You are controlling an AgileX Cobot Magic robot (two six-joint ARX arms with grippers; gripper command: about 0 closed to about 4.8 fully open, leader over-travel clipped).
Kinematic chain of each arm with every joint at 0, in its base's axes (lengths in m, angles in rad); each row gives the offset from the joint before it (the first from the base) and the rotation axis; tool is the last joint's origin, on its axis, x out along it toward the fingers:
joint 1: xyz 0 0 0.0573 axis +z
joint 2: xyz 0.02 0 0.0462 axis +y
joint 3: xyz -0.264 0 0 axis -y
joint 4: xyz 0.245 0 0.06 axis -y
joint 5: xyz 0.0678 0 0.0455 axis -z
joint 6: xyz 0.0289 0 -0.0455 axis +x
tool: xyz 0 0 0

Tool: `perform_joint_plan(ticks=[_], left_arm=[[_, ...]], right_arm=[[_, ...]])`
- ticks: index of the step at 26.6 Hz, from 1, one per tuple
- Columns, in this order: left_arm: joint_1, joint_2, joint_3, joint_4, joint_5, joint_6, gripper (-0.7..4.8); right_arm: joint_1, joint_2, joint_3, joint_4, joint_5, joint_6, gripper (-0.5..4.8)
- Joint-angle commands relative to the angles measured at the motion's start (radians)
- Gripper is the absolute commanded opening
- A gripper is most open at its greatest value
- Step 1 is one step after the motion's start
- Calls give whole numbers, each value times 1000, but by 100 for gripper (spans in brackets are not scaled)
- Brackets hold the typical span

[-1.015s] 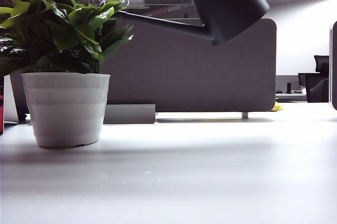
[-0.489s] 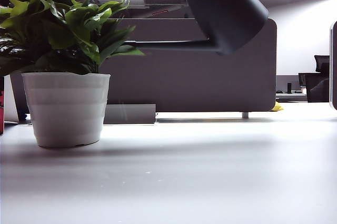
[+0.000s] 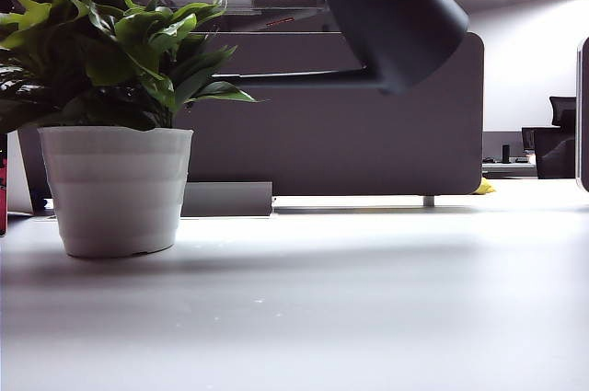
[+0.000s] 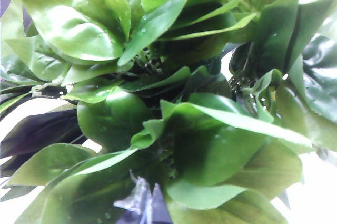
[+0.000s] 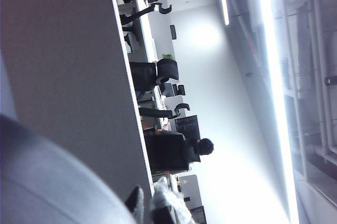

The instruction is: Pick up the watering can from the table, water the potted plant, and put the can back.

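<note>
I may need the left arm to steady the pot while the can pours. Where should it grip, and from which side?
Grip the pot across its ribbed white wall, coming in level from the open table side. Leaves of the plant cover the rim from above, where the can and its spout hang tilted over them. Neither gripper shows clearly; the left wrist view shows only foliage and the gripper's fingertips.

We count one watering can point(image 3: 396, 14), held up in the air and tilted. We count one potted plant point(image 3: 115, 133) in one white ribbed pot, and it stands on the one desk point(image 3: 368, 299). Behind the desk we see two grey partition panels, one of them only in part. In the right wrist view we count one person with dark hair point(image 5: 202, 146) seated far off in the room. In the left wrist view we see the gripper's fingertips at the bottom, and leaves, too many and too overlapped to count.
</note>
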Motion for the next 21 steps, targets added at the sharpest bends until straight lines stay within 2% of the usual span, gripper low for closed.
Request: perform_joint_plan(ticks=[1, 21], left_arm=[[1, -3, 4, 2, -2, 8, -6], [0, -3, 4, 7, 1, 7, -6]], right_arm=[[2, -3, 62, 168, 4, 16, -1], [2, -2, 65, 161, 5, -2, -1]])
